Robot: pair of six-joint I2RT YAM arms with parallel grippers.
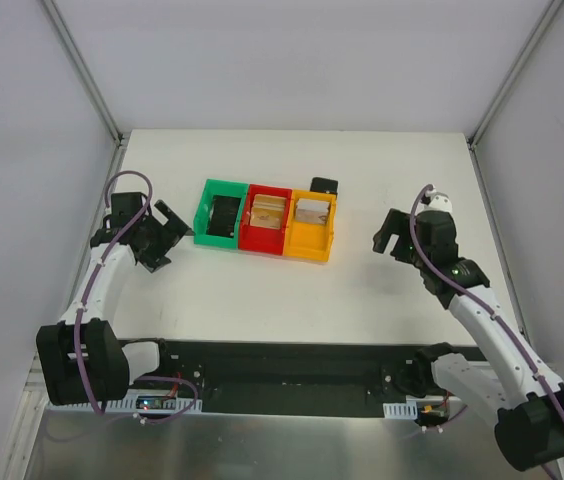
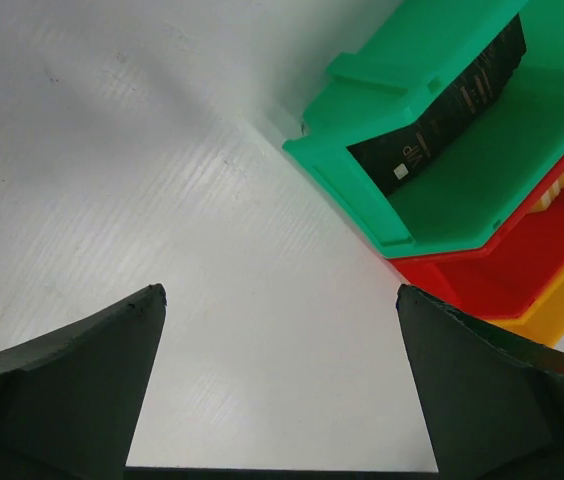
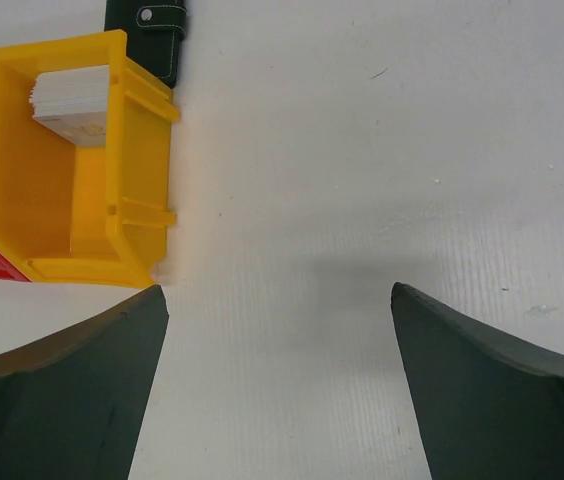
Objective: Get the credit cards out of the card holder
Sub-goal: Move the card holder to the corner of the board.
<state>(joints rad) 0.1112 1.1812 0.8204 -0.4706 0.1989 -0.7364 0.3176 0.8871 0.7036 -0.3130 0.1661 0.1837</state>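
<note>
While both grippers hang wide open and empty, you've got three bins in a row: green bin [image 1: 202, 218], red bin [image 1: 262, 245], yellow bin [image 1: 307, 247]. One card holder [image 1: 323, 186] lies closed just behind yellow. Left gripper [image 1: 167, 235] is near green, right gripper [image 1: 387, 232] well clear of yellow, with bare table [image 1: 262, 300] nearside. Only the left wrist view shows the VIP mark on the black item [image 2: 442, 100] in green; only the right wrist view shows the holder's stitching

Lab test cell: white table [image 1: 262, 290] boxed by white walls [image 1: 292, 60].
</note>
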